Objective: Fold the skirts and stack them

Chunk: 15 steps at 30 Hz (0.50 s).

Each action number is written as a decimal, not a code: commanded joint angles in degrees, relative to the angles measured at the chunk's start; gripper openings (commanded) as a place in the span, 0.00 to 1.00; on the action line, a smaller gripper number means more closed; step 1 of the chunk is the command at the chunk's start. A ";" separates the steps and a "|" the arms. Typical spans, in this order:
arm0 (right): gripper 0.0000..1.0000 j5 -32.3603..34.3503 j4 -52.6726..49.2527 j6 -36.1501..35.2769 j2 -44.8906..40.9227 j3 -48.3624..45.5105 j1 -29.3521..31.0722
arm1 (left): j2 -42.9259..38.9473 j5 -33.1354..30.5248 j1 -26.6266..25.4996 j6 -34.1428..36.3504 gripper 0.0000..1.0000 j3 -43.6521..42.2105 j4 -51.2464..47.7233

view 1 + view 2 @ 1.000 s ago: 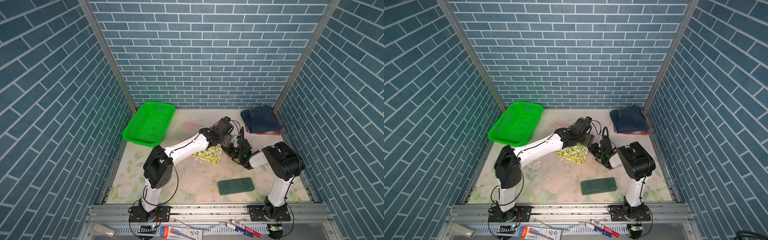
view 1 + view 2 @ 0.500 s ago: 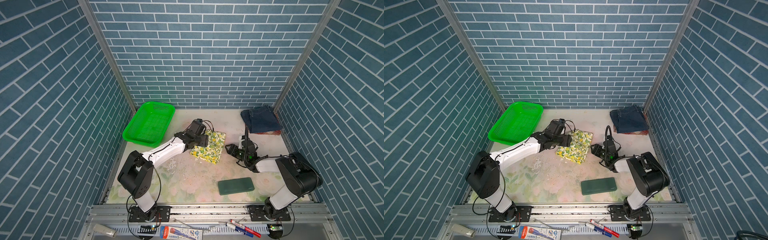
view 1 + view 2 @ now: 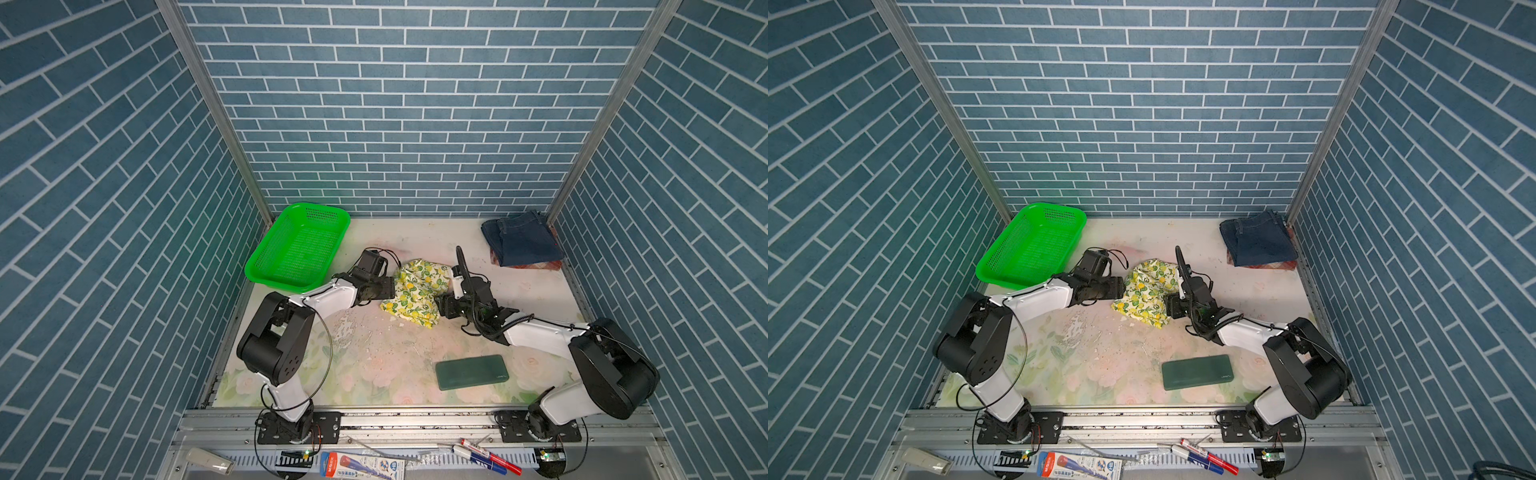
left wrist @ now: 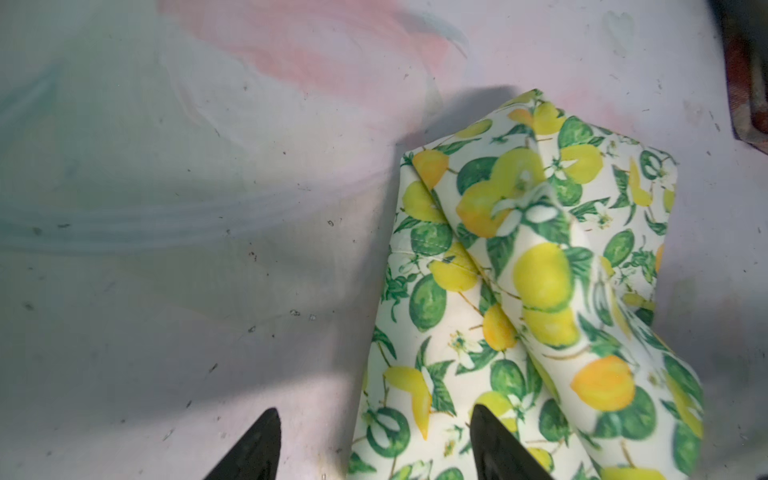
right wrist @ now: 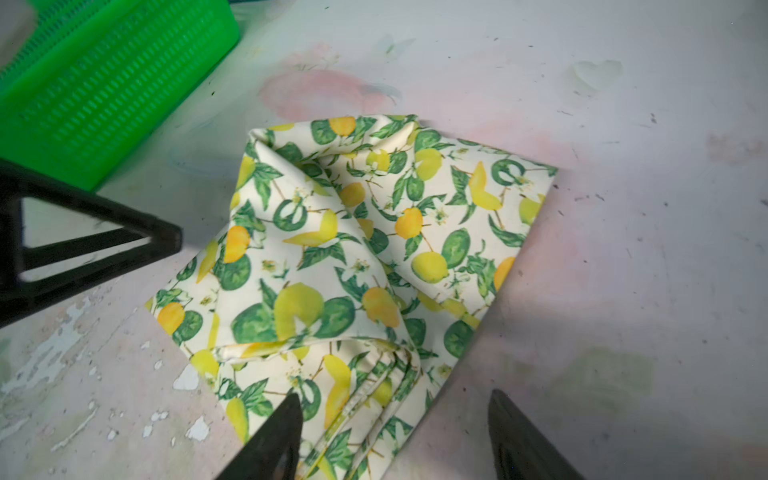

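Lemon-print skirt (image 3: 417, 291) mid-fold at the table's centre, flanked by both arms.

The left gripper (image 4: 374, 411) and right gripper (image 5: 394, 395) are both spread, straddling opposite edges of the cloth and pinching nothing. The next move probably calls for closing on those edges and carrying the skirt to the denim skirt (image 3: 521, 243), which lies on the plaid skirt (image 3: 536, 266) in the far right corner. Half a second earlier the lemon-print skirt lay flatter, and the right gripper stood apart from it.

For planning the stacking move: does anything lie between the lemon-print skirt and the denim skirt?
Nothing visible does: the table between the lemon-print skirt and the denim skirt is bare. The right tool sits at the lemon-print skirt's edge.
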 commanded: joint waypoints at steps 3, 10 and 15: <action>0.70 2.14 -4.67 -8.68 3.05 6.28 2.59 | 3.61 4.06 0.75 -0.21 0.71 -1.46 5.47; 0.70 2.00 -7.83 -10.65 8.08 12.92 3.92 | 6.05 8.28 1.07 -0.58 0.56 -2.94 10.73; 0.70 2.40 -9.57 -11.68 12.57 17.96 4.33 | 7.20 12.11 1.50 -3.31 0.08 -4.83 15.83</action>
